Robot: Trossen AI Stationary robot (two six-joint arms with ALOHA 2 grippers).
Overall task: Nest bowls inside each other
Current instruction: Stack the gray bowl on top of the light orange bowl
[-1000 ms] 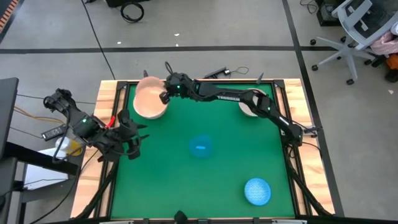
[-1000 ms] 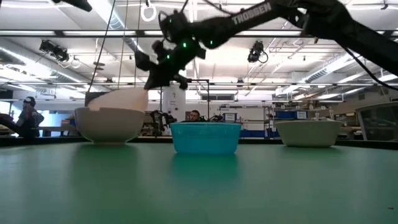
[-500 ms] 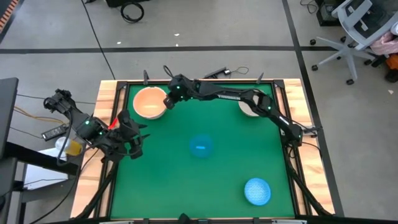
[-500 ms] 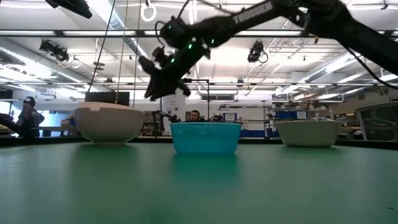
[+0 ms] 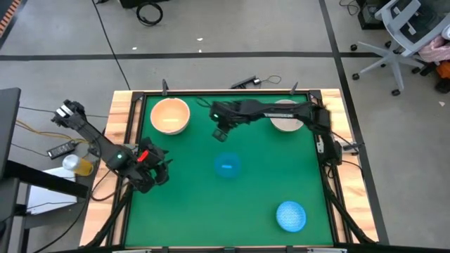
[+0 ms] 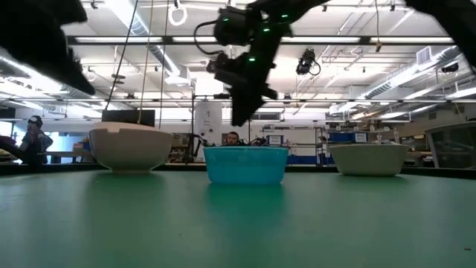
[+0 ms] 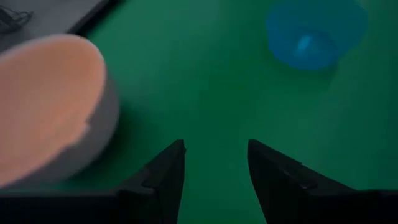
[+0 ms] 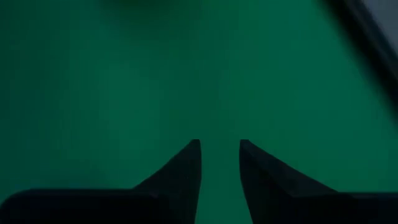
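A peach bowl (image 5: pixel 169 115) sits inside a pale bowl (image 6: pixel 131 149) at the far left of the green mat. A translucent dark blue bowl (image 5: pixel 226 166) stands at the middle, a light blue speckled bowl (image 5: pixel 291 216) near right, and a cream bowl (image 5: pixel 286 116) far right. My right gripper (image 5: pixel 220 133) hangs open above the mat, just beyond the dark blue bowl (image 6: pixel 245 164), with nothing between its fingers (image 8: pixel 186 165). My left gripper (image 5: pixel 159 176) stands part open well above the left edge, facing right across the mat.
A wooden frame (image 5: pixel 126 140) borders the mat on all sides. Bare green mat (image 5: pixel 211 211) lies between the bowls, widest at near left. Beyond the table are cables and an office chair (image 5: pixel 404 35) on the floor.
My right gripper has let go of the peach bowl, which was tilted and now lies level in the pale bowl. The gripper has swung toward the table's right and tipped downward, ending over the middle. My left gripper has sunk and drawn toward the near edge.
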